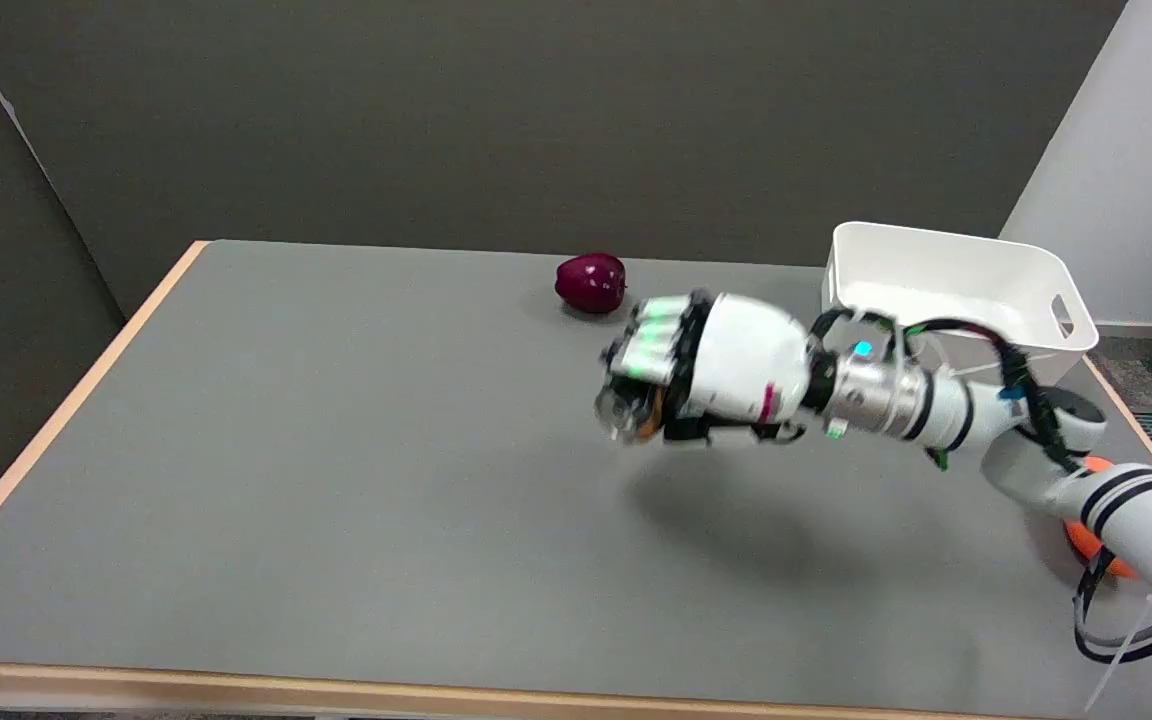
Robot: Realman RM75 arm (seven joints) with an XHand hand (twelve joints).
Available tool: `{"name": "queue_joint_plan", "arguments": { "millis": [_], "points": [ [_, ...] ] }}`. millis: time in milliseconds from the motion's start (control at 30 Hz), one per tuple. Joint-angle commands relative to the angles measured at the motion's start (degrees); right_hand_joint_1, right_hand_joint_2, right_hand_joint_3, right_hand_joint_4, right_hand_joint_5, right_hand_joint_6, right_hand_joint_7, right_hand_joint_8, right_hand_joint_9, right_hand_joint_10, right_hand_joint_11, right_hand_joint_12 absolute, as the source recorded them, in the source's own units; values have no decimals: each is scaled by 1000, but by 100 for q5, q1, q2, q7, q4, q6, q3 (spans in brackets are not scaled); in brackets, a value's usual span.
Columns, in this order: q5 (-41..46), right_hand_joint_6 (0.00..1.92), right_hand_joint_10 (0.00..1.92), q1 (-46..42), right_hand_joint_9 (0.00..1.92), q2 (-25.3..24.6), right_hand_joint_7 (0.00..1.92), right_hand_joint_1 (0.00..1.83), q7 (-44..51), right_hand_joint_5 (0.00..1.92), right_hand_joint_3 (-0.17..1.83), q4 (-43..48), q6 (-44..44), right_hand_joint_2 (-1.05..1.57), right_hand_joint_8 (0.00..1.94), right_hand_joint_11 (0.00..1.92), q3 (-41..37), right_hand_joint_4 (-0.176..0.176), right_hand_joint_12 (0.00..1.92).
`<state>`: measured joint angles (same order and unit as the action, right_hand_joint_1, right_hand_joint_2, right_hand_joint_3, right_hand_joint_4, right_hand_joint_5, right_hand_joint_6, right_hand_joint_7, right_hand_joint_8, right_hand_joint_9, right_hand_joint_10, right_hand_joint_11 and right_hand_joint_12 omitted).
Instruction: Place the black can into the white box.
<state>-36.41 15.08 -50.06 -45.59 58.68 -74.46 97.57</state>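
My right hand (711, 370) hangs above the middle right of the grey table, its shadow on the surface below it. Its fingers are curled around the black can (624, 408). Only the can's round silvery end and a dark sliver show at the hand's lower left; the rest is hidden by the fingers. The white box (946, 275) stands at the table's far right corner, behind and to the right of the hand, with its open top showing nothing inside. The forearm crosses in front of the box's near wall.
A dark red apple (591, 282) lies near the table's far edge, just up and left of the hand. An orange object (1091, 540) sits partly hidden under the arm at the right edge. The table (286, 450) spreads out to the left.
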Motion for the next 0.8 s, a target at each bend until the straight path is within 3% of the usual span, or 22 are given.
{"name": "queue_joint_plan", "arguments": {
  "millis": [33,333,467,600,800],
  "points": [
    [1504,1563,1298,-157,773,341,874,1190,-21,539,193,131,745,1173,1319,619,-2313,-156,1617],
    [1741,1553,1304,-63,773,532,880,1192,165,549,213,-1014,1637,1158,1311,618,-3166,-154,1621],
    [1741,1560,1354,-60,749,582,879,1190,454,553,310,-1517,1667,1113,1320,572,-3238,-148,1637],
    [1748,1535,1286,-108,779,591,875,1191,447,554,196,-1975,1729,1166,1324,619,-3296,-143,1593],
    [2061,1520,1313,-327,772,474,884,1195,430,567,230,-2230,2154,1143,1316,613,-3039,-144,1632]
  ]
}}
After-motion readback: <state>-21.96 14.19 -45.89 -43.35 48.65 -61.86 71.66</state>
